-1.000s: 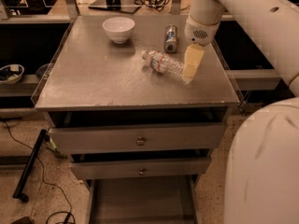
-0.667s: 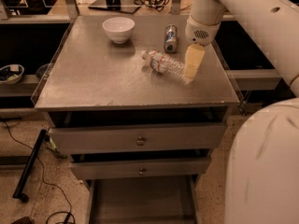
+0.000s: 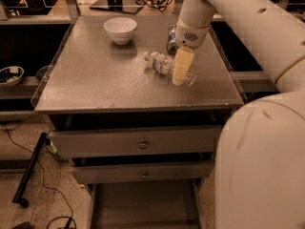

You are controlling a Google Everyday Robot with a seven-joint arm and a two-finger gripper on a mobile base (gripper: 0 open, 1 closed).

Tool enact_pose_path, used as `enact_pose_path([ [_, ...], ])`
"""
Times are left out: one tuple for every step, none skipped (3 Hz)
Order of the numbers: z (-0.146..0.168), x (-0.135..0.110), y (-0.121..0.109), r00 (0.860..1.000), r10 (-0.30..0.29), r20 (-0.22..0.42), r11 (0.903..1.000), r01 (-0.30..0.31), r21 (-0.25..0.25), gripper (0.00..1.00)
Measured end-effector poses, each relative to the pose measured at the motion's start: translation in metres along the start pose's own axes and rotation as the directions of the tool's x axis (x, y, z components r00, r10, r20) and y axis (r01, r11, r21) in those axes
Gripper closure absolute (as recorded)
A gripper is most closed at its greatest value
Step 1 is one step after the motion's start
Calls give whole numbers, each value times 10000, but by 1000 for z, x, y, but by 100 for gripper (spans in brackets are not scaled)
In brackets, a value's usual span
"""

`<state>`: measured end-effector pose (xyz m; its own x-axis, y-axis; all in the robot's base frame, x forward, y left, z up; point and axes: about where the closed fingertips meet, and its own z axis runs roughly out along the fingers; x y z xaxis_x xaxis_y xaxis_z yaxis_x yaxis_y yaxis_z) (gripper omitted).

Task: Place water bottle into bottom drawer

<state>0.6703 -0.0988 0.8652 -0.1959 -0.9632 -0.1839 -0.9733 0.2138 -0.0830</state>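
Observation:
The water bottle [image 3: 161, 63] lies on its side on the grey cabinet top [image 3: 95, 80], cap pointing back left. My gripper [image 3: 182, 69] hangs from the white arm and comes down over the bottle's base end, covering its middle; the clear base shows just to its right. The bottom drawer [image 3: 143, 205] is pulled out at the foot of the cabinet, its flat grey floor bare.
A white bowl [image 3: 120, 29] stands at the back left of the top. A silver-blue can [image 3: 170, 38] stands just behind the gripper. Two drawers with brass knobs [image 3: 143, 143] are slightly ajar. My white arm fills the right side. Cables lie on the floor at left.
My gripper has moved a little to the left, further over the bottle. The bottle, bowl and can have not moved.

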Motion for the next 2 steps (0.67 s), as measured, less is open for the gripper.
enact_pose_path([
  [23, -2, -15, 9995, 297, 88, 9990, -294, -323, 0],
  [24, -2, -16, 9995, 299, 88, 9990, -296, -325, 0],
])
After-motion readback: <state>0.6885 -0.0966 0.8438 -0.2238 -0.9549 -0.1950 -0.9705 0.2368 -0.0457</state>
